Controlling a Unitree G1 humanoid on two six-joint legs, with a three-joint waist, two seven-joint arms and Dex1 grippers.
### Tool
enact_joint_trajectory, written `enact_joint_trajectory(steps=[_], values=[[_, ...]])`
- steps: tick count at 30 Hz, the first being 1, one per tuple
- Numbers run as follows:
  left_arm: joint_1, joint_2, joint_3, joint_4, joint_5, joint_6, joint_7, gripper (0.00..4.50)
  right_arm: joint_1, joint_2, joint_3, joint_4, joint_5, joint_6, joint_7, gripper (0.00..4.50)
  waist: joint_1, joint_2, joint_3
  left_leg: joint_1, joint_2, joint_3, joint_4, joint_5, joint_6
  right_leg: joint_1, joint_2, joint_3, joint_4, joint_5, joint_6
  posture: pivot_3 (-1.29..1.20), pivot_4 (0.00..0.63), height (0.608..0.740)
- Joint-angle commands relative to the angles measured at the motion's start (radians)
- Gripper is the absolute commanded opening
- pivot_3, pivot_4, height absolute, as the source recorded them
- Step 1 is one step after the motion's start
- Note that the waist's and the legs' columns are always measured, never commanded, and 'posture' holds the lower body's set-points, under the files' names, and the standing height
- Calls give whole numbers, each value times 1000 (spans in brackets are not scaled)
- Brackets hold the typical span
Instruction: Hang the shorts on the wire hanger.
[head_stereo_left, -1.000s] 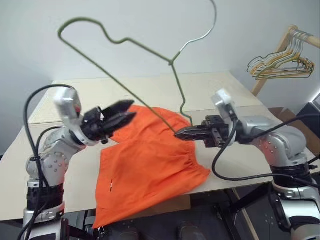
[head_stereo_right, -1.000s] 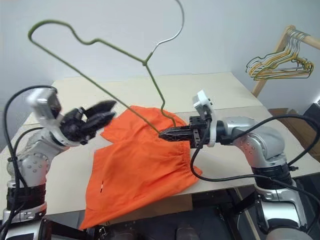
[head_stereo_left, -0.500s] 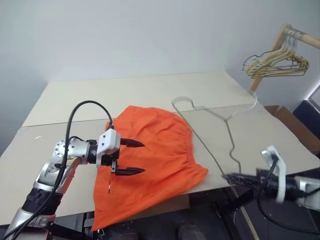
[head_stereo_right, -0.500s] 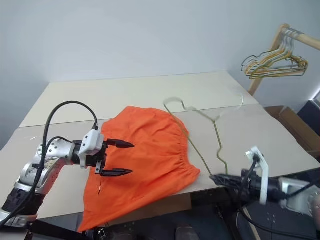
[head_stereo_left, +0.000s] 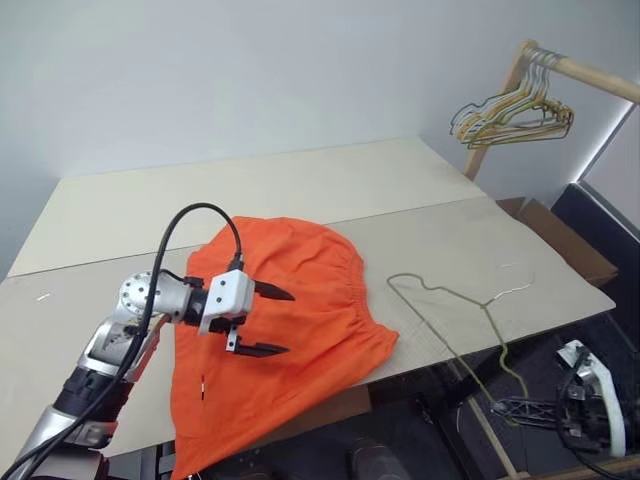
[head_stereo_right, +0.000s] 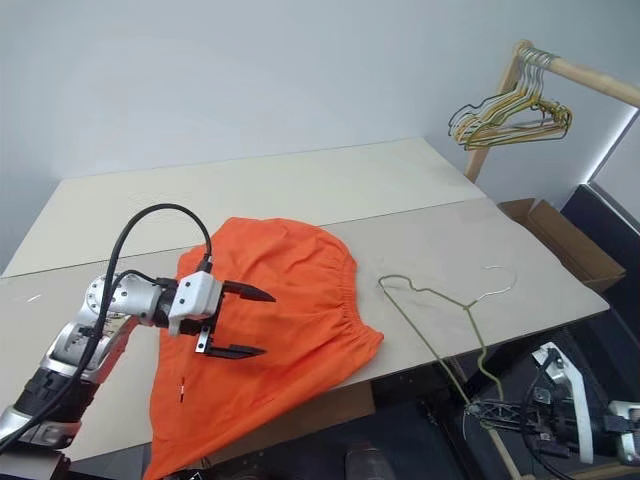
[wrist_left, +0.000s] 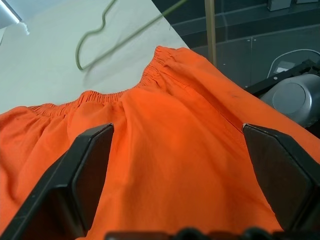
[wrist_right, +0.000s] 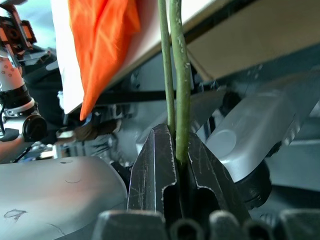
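Lowered right gripper (wrist_right: 176, 150) pinching wire hanger (head_stereo_left: 450, 300); left gripper (head_stereo_left: 268, 322) now spread above shorts (head_stereo_left: 300, 300)

A plain test room or lab, not a home: a bare beige table (head_stereo_left: 300, 190) stands against a blank pale wall (head_stereo_left: 250, 70), a wooden rack (head_stereo_left: 545, 70) in the corner carries a bunch of wire hangers (head_stereo_left: 510, 115), and an open cardboard box (head_stereo_right: 545, 225) sits on the floor beside it
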Motion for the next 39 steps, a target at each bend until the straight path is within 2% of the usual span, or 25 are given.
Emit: enact_joint_trajectory(steps=[1,7,18,23,29,32,39], values=[[5,12,14,-31,-1,-7,6,4459,-65,-2,65,24,-33,-10,31,0,1,1,0,0,0,0,0,0,0,0,0,0,0,0,0,-244,0,740],[27,35,31,-50,0,-3,16,4459,-135,6,139,47,-60,-26,86,0,6,1,0,0,0,0,0,0,0,0,0,1,0,0,1,-195,0,740],[59,57,39,-66,5,-12,41,4459,-149,-10,185,24,-71,-52,201,0,30,1,-1,1,-1,1,1,0,0,0,0,1,1,0,2,-175,0,740],[68,61,32,-67,25,-22,48,4459,-166,-51,268,19,-108,-97,319,0,35,1,-1,2,-1,1,1,0,0,0,0,2,1,0,2,-162,0,740],[84,62,28,-70,44,-36,53,4459,-379,-13,418,223,-217,-72,307,0,33,1,-1,3,-1,2,1,0,0,0,0,3,2,1,2,-142,0,740],[90,62,26,-76,51,-39,61,4459,-453,-4,467,285,-258,-87,333,0,37,2,-1,3,-1,3,1,0,0,0,0,4,2,4,-4,-133,0,740],[106,62,30,-82,67,-50,82,4459,-500,-39,569,252,-295,-147,492,0,62,2,-1,3,-1,3,2,0,0,-1,0,4,2,4,-4,-115,0,740]])
